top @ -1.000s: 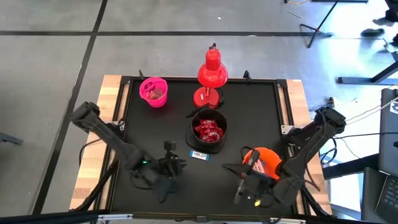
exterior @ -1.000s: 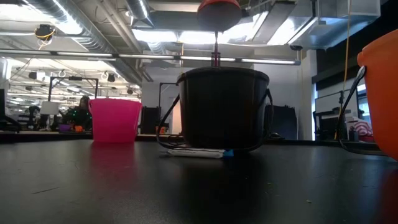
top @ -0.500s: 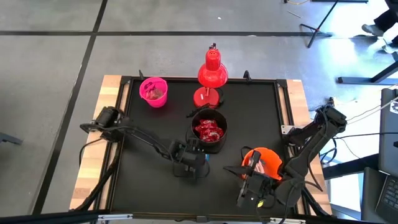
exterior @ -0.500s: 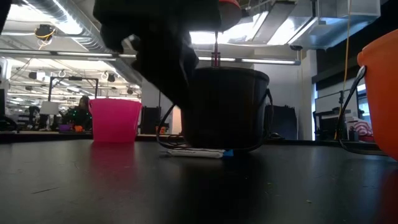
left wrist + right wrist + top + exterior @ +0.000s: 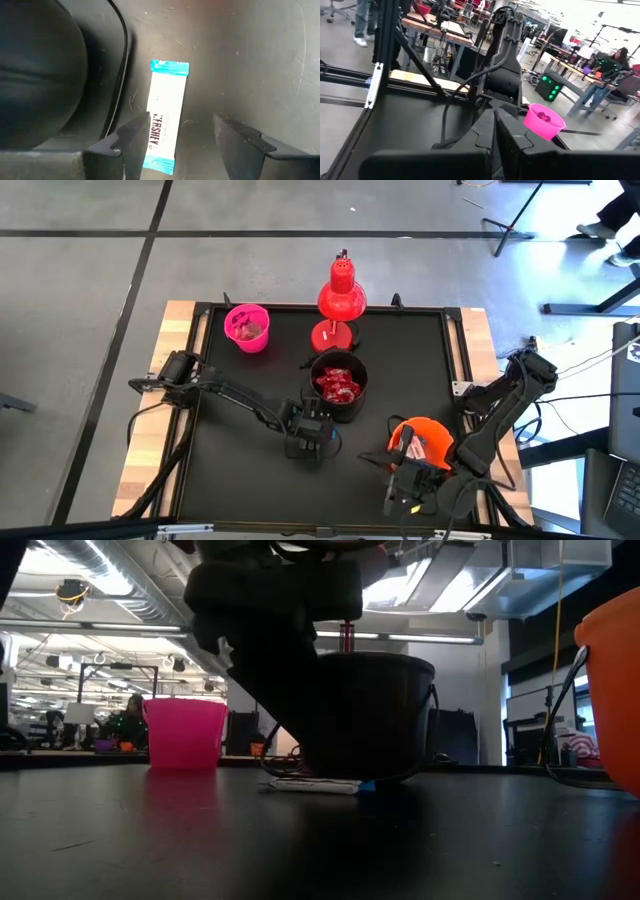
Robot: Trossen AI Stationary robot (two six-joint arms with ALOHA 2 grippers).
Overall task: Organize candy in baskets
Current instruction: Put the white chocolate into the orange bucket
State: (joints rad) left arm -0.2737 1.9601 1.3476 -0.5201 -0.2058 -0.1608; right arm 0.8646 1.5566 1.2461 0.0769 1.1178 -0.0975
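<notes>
A white-and-blue candy (image 5: pixel 166 115) lies flat on the black table just in front of the black basket (image 5: pixel 337 385), which holds red candy. My left gripper (image 5: pixel 182 135) is open and slants down over this candy. One finger (image 5: pixel 136 137) stands at the candy's long edge and the other (image 5: pixel 239 142) stands clear of it. In the high view my left gripper (image 5: pixel 310 435) sits beside the black basket. My right gripper (image 5: pixel 495 132) is shut, raised and about level beside the orange basket (image 5: pixel 428 438). The pink basket (image 5: pixel 247 327) stands at the far left. My left gripper comes at the candy slanting down from the table's left, its fingers along the candy's length. One fingertip (image 5: pixel 142 125) overlaps the wrapper's long edge near one end. I cannot tell whether it touches. The candy lies flat on the table.
A red desk lamp (image 5: pixel 340 298) stands at the far edge behind the black basket. The black basket's thin handle (image 5: pixel 120 60) lies on the table beside the candy. Bare black table spreads to the left and near side of my left gripper.
My left gripper has swung from the near left part of the table toward the black basket and come down over the white-and-blue candy. In the low view it now fills the space in front of the black basket. The candy has stayed where it was.
</notes>
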